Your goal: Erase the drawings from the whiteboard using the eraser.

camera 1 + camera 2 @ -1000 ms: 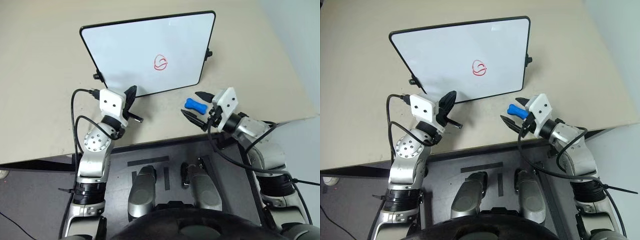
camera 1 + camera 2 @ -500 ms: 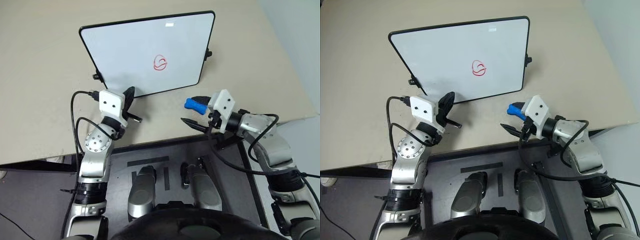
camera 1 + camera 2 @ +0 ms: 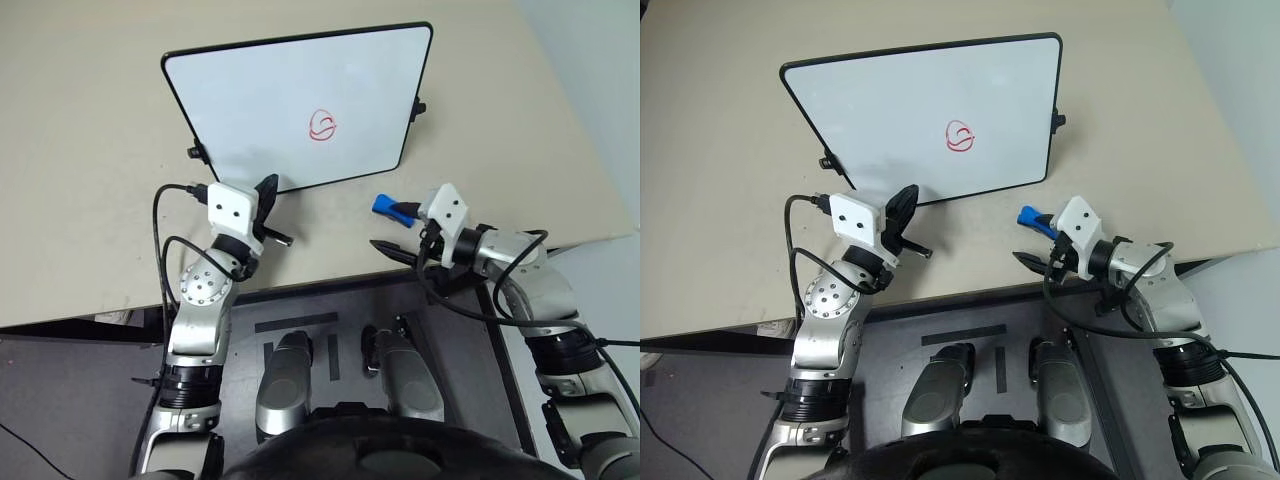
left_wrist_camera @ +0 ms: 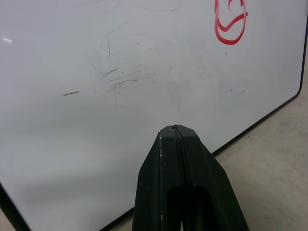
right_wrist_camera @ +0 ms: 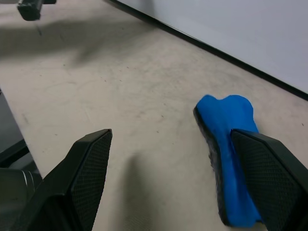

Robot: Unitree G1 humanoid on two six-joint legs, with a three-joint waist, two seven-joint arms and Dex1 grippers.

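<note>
I'm at the pick-up step: my right tool (image 3: 397,229) is spread wide and empty beside the eraser (image 3: 390,207), just below the whiteboard (image 3: 300,100); next, straddle it and close. Left tool (image 3: 268,205) closed, empty.

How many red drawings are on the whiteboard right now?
1. A single red scribble sits right of centre on the whiteboard, away from the frame. The rest of the board's face carries no red; faint dark scratches show in the left wrist view.

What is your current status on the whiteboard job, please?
Right gripper open beside eraser, no grip yet. Left gripper shut at whiteboard edge. Red drawing intact. Nothing in the way.
</note>
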